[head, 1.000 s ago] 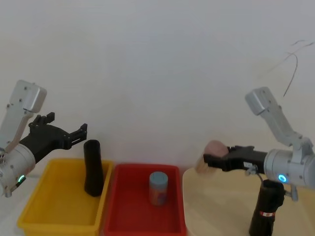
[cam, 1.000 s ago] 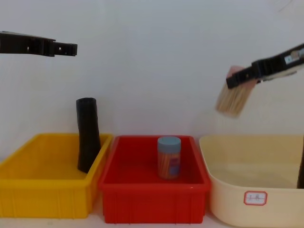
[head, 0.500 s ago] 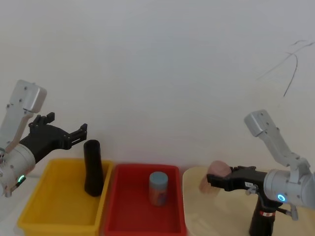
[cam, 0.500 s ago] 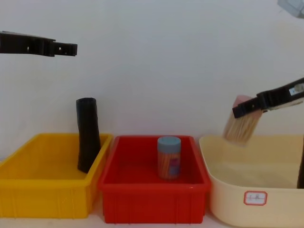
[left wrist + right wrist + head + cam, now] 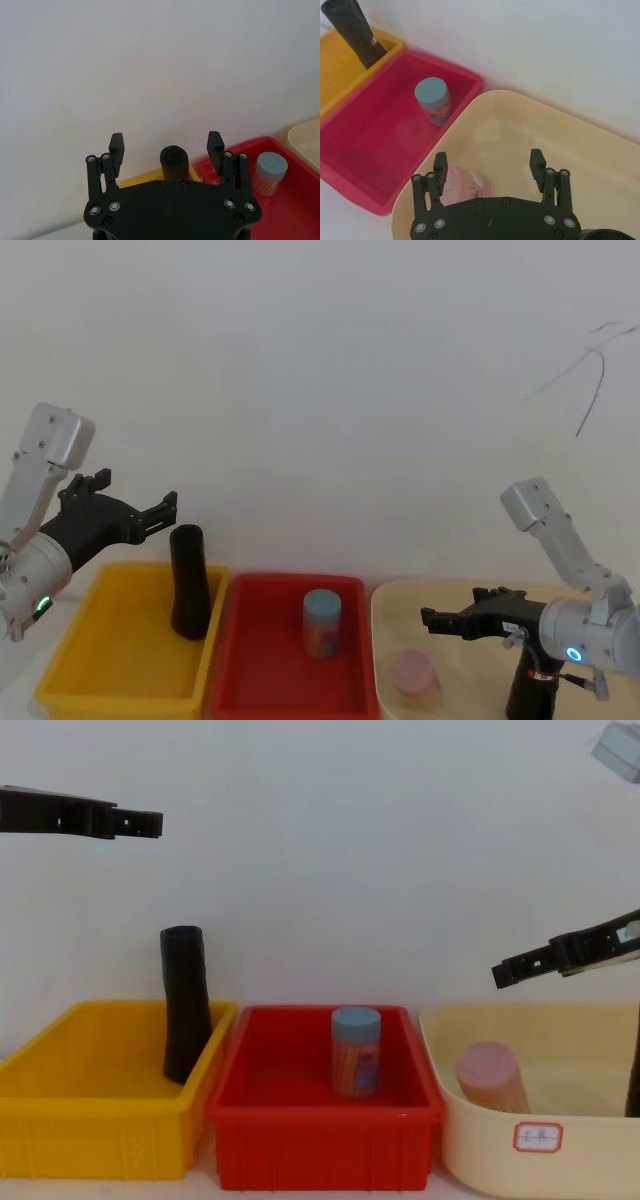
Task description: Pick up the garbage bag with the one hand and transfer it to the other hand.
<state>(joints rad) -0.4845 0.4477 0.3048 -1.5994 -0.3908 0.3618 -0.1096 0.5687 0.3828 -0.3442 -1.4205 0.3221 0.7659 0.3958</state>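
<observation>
Beside red bin point(image 5: 240, 680): garbage bag point(image 5: 188, 582) upright | both end effectors point(image 5: 168, 506) point(image 5: 428, 620) empty, fingers apart

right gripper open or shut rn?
Open. The right gripper has its fingers spread apart with nothing between them, above the beige tub; the pink jar lies in the tub below.

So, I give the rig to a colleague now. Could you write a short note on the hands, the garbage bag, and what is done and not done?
Left hand: open, empty, raised above the yellow bin, not touching the bag.
Right hand: open, empty, held over the cream tub, where a pink-capped jar lies.
Garbage bag: stands leaning in the yellow bin against its right wall.
Done: pink-capped jar put in the cream tub with the right hand.
Left: pick up the bag with the left hand, then pass it to the right hand.
</observation>
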